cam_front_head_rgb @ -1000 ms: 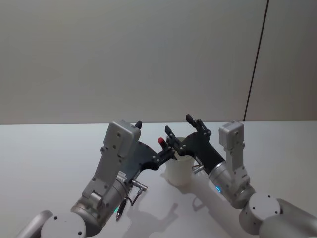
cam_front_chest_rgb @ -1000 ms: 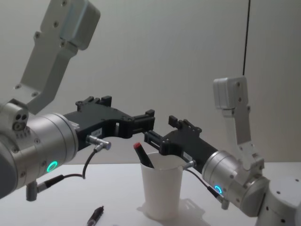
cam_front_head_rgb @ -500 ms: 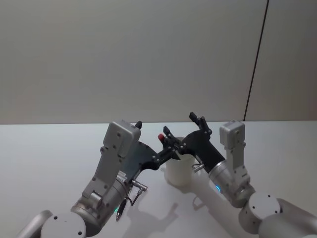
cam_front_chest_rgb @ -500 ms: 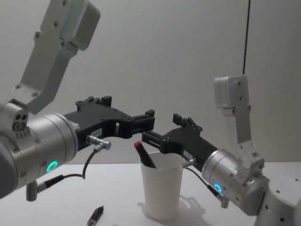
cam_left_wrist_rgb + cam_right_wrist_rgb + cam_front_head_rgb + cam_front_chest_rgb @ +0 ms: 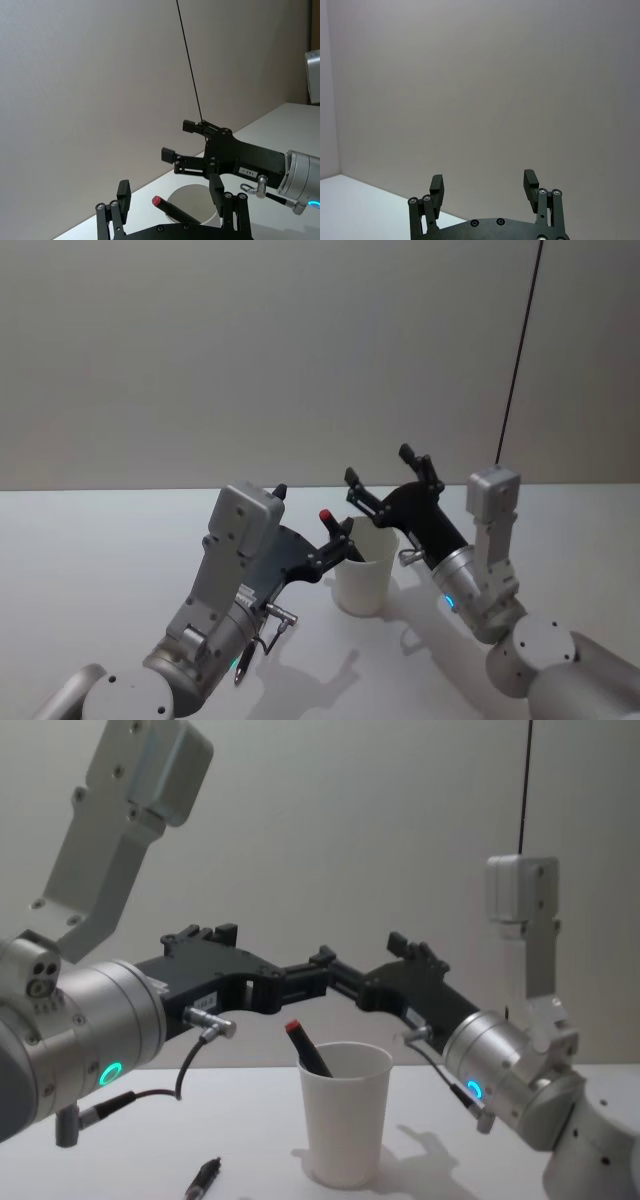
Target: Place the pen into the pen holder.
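While a second ago the right gripper (image 5: pixel 380 465) sat low, with its fingers at the rim of the pen holder (image 5: pixel 365 578), it now stands higher and farther back toward the robot's right, clear of the rim. Its fingers are spread apart and hold nothing. The pen (image 5: pixel 308 1047), black with a red cap, leans inside the white cup. Its capped end pokes above the rim toward the robot's left, much as it did half a second ago.

The left gripper (image 5: pixel 170 186) has not shifted. It hovers just beside the cup on the left, its fingers also apart and empty, one of them close to the red cap.

A small white label (image 5: pixel 248 171) on the right gripper's body carries writing too small to read.

The cup stands upright on the white table (image 5: pixel 100 540), well in from the far edge where the table meets the wall (image 5: pixel 250 340). There is bare surface to its left and behind it. The air straight above the cup's mouth is taken up by the right gripper's fingers. A thin dark cable (image 5: pixel 520 350) runs down the wall behind the right arm. In the chest view a small dark object (image 5: pixel 203 1180) lies on the table, left of the cup.
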